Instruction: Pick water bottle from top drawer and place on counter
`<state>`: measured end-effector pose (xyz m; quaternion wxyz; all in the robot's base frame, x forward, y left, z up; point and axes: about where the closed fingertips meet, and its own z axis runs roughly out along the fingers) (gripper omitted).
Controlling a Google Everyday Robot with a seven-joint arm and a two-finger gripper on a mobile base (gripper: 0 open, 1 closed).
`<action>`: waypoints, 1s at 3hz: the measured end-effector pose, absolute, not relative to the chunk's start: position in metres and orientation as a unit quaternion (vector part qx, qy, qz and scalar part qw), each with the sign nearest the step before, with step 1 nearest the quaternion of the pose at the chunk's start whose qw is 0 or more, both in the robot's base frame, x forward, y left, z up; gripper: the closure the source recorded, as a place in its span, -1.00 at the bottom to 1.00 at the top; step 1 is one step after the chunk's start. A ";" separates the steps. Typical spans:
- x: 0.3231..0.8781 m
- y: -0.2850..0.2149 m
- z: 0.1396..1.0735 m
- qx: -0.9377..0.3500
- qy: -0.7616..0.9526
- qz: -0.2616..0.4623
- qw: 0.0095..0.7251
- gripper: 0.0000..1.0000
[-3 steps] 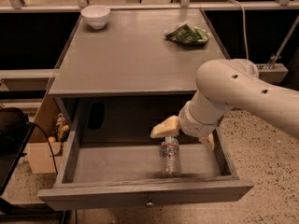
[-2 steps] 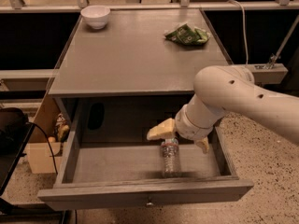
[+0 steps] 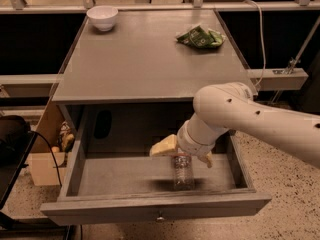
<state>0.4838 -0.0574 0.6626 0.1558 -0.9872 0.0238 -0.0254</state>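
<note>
The top drawer (image 3: 125,209) is pulled fully out toward the camera, its plain front panel nearest, with a small knob (image 3: 160,216) at the middle. On the drawer floor, right of centre and near the front, is the water bottle (image 3: 183,174), with a dark shadow spreading to its left. A dark oval object also lies in the drawer, at its back left.

Directly over the bottle hangs the claw (image 3: 181,157). Its two tan fingers (image 3: 164,146) are spread wider than the bottle, one to each side of its upper part and not pressed against it, so it holds nothing. The thick white arm (image 3: 260,124) reaches in from the right, crossing the drawer's right wall, and is cut off by the picture's edge.

The wrist hides the bottle's cap end, and its label is too blurred to read.

Left of the cabinet, a cardboard box (image 3: 42,161) sits on the floor. Speckled floor (image 3: 285,184) shows to the right.

Farther back, the grey surface (image 3: 145,64) carries a crumpled green packet (image 3: 199,36) near its far right corner and a white bowl (image 3: 102,17) at its far left.

Against the picture from a moment ago, the claw has come slightly lower and the arm's elbow has swung left. The bottle, bowl and packet lie where they were.
</note>
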 end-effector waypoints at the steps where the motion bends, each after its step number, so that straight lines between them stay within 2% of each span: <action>1: 0.485 -0.056 0.662 -0.988 0.019 -0.030 0.153 -1.00; 3: 0.508 -0.050 0.616 -0.986 0.016 -0.034 0.161 -1.00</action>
